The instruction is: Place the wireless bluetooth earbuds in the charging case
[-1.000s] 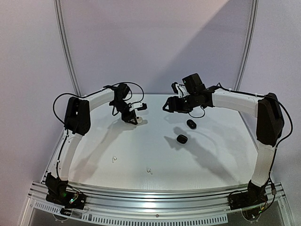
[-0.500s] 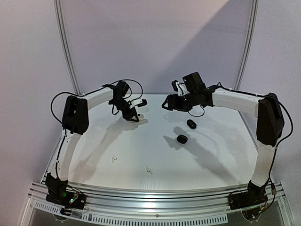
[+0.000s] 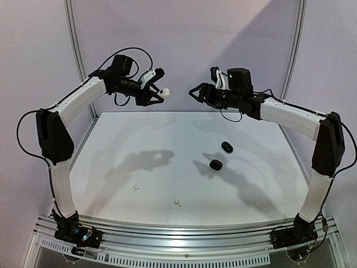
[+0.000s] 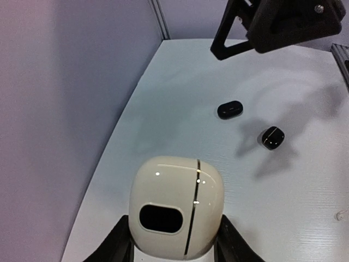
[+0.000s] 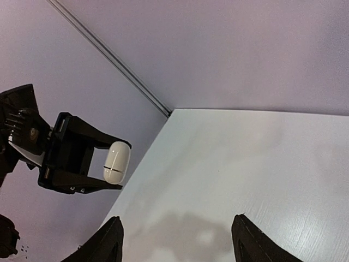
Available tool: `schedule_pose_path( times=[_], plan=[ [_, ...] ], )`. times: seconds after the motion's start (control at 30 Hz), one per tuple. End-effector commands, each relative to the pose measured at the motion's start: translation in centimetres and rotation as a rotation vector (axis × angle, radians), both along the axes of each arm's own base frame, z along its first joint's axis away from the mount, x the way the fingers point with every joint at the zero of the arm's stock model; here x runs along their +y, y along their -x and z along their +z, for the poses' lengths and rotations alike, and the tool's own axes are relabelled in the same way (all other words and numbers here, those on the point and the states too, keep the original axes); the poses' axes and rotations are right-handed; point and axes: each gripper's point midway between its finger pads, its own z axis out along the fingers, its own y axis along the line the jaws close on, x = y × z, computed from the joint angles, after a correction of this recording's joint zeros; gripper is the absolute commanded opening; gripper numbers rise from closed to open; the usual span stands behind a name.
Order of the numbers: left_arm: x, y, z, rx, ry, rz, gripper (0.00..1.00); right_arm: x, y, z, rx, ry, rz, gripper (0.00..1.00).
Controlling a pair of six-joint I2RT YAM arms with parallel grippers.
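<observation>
My left gripper (image 3: 158, 92) is raised high over the table's back left and is shut on a closed white charging case (image 3: 165, 93). In the left wrist view the case (image 4: 175, 206) fills the space between the fingers (image 4: 117, 244), its lid seam running upright. My right gripper (image 3: 193, 94) hangs open and empty at the same height, facing the case across a small gap. From the right wrist the case (image 5: 116, 161) shows in the left gripper (image 5: 76, 164), beyond my open right gripper (image 5: 177, 225). Two white earbuds (image 3: 134, 188) (image 3: 177, 202) lie near the table's front.
Two closed black cases (image 3: 226, 147) (image 3: 216, 164) lie right of centre on the white table (image 3: 167, 167); they also show in the left wrist view (image 4: 230, 109) (image 4: 271, 137). Purple walls and a metal frame post (image 3: 75, 50) stand close behind both grippers.
Both arms have risen to well above the table, the left from the table top and the right from already some way above it. The left one carried the white case up, and the grippers now face each other.
</observation>
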Motion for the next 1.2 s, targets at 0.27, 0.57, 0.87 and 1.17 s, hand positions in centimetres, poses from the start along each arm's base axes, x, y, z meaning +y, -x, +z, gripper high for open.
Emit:
schedule_pose_path(
  times=[0.27, 0.57, 0.87, 1.17],
  plan=[
    [-2.5, 0.9, 2.6, -0.054, 0.080, 0.004, 0.00, 5.2, 0.2, 6.3, -0.113, -0.269, 0.037, 0.70],
    [-2.5, 1.1, 2.9, -0.056, 0.083, 0.005, 0.00, 6.6, -2.3, 4.0, -0.058, -0.271, -0.023, 0.70],
    [-2.7, 0.9, 3.0, -0.068, 0.089, 0.002, 0.00, 8.9, -2.4, 3.3, -0.023, -0.298, 0.061, 0.57],
    [-2.6, 0.2, 3.1, -0.095, 0.087, 0.019, 0.00, 10.3, -1.5, 2.1, 0.018, -0.296, 0.108, 0.45]
  ],
)
